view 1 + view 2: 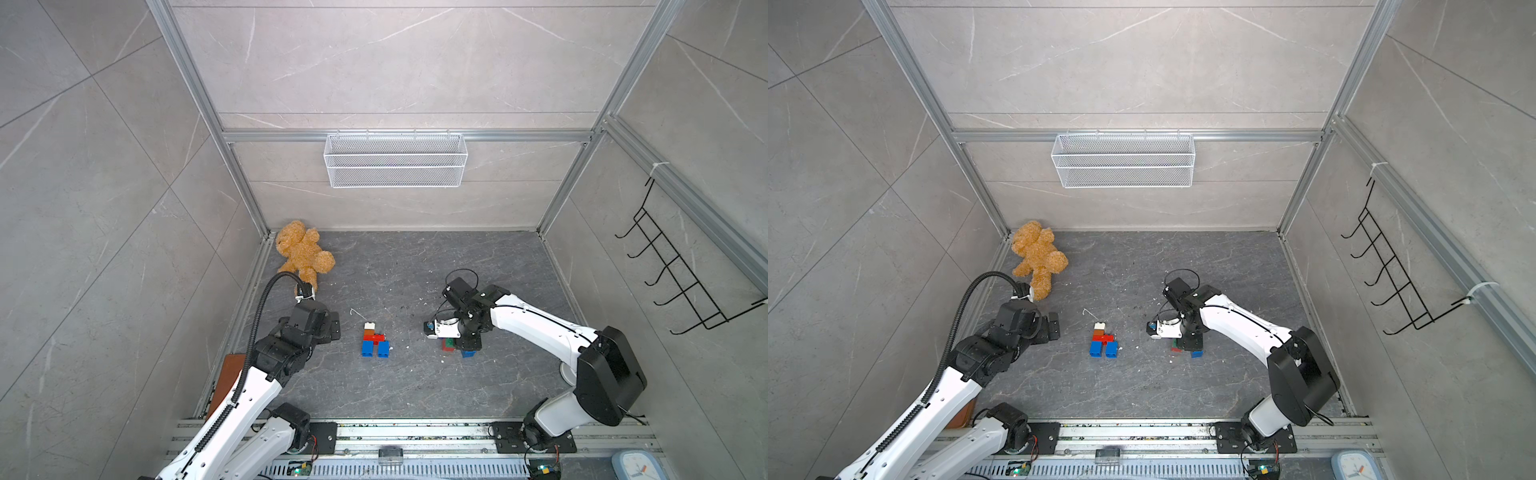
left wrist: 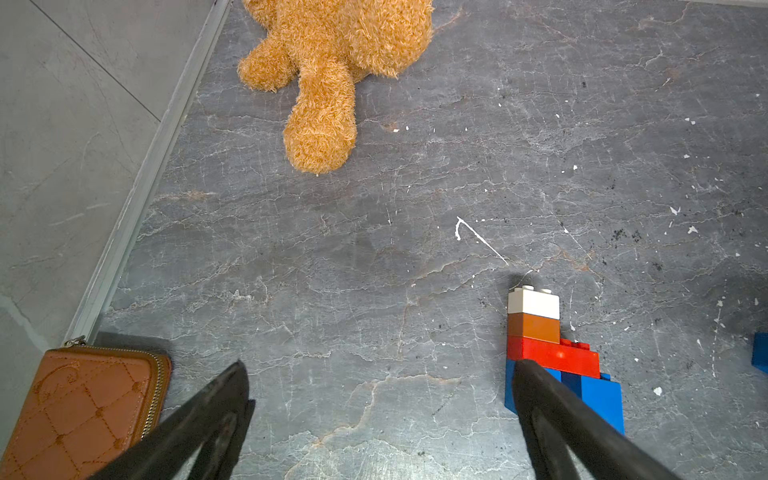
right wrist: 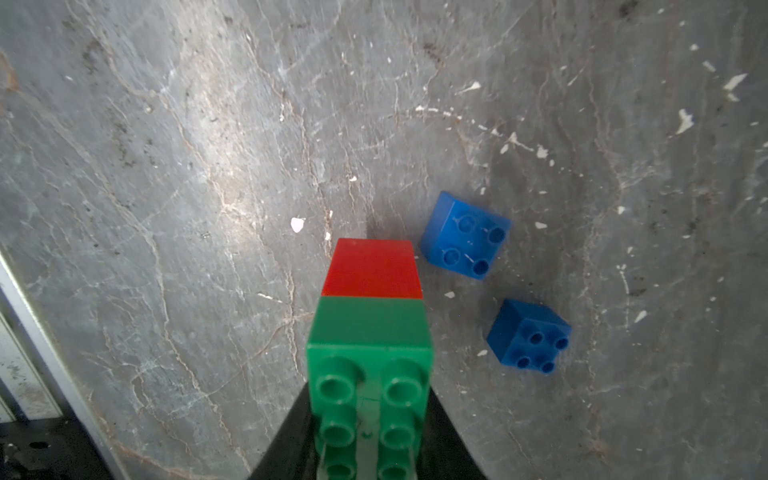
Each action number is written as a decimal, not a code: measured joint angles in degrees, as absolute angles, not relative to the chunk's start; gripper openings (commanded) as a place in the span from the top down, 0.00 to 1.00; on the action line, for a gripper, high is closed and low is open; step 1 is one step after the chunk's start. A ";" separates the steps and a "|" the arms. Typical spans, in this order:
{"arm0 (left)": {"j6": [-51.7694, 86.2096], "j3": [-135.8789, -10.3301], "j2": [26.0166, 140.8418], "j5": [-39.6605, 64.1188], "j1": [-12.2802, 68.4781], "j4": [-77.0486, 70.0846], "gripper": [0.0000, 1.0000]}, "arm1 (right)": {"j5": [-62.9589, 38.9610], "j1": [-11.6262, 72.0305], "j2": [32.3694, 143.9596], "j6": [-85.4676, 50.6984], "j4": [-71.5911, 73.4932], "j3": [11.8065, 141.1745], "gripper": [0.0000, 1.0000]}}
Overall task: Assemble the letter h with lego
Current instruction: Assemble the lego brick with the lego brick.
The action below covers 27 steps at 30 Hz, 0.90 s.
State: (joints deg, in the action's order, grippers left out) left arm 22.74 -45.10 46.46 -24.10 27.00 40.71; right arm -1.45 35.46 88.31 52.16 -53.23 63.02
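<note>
Wallet: a brown quilted wallet (image 2: 83, 415) is lying at the left edge of the desk (image 1: 415, 382), against the wall rail.
Teddy bear: a tan teddy bear (image 1: 303, 253) is lying in the far left corner, well apart from the lego.
Left pincer: the left pincer (image 2: 379, 365) is hovering well above the desk with its jaws spread wide and nothing between them; one fingertip is overlapping the joined bricks in the wrist view, without touching them.
Joined bricks: the joined bricks (image 1: 374, 340) are sitting near the middle of the desk, between the two arms. The white brick (image 2: 533, 303) is forming the far end, followed by the brown brick (image 2: 533, 328), the long red brick (image 2: 557, 355) and the blue pair (image 1: 367, 348) at the near end.
Right pincer: the right pincer (image 3: 370, 436) is pointing down, clamped tight on the long green brick (image 3: 370, 353).
Red brick: a red brick (image 3: 372, 270) is sitting joined beneath the green one; whether it is touching the desk cannot be told.
Loose bricks: one loose blue brick (image 3: 465, 235) and a second loose blue brick (image 3: 528, 336) are lying studs up just beside the held pair, apart from each other.
</note>
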 measured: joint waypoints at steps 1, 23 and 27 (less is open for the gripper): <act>22.74 -45.10 46.52 -24.10 27.00 40.71 0.00 | -1.50 35.42 88.20 52.14 -53.36 63.02 1.00; 22.74 -45.10 46.81 -24.95 27.00 40.73 0.00 | -1.48 34.35 88.16 52.80 -48.77 57.65 1.00; 22.74 -45.10 46.81 -24.95 27.00 40.73 0.00 | -1.48 34.04 88.25 52.82 -48.01 57.30 1.00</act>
State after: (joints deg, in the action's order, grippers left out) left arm 22.74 -45.10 46.81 -24.95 27.00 40.73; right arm -1.48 34.04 88.25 52.82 -48.01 57.30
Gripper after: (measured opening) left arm 0.997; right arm 0.349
